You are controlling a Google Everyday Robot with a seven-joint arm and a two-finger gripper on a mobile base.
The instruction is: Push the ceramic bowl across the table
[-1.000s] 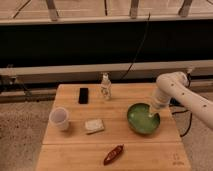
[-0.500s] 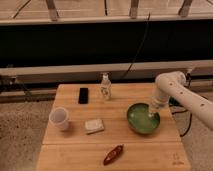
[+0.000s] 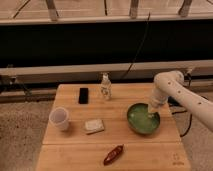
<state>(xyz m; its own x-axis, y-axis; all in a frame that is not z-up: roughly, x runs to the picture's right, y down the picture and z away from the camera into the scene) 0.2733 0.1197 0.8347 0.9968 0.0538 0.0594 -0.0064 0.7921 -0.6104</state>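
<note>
The ceramic bowl (image 3: 142, 119), wide and glossy green, sits on the right half of the light-wood table (image 3: 75, 156). My white arm comes in from the right and bends down over the bowl. The gripper (image 3: 150, 111) points down into the bowl's right side, just inside the far-right rim, and it is shut with nothing held. Whether its tip touches the bowl's inner wall I cannot tell.
A small white cup (image 3: 60, 118) stands at the left. A black phone (image 3: 83, 95) and a small clear bottle (image 3: 105, 86) are at the back. A pale sponge-like block (image 3: 94, 125) lies mid-table, a red chili-shaped item (image 3: 113, 154) near the front edge. A low wall runs behind.
The bowl has stayed in place with the gripper inside it. The other objects have not moved.
</note>
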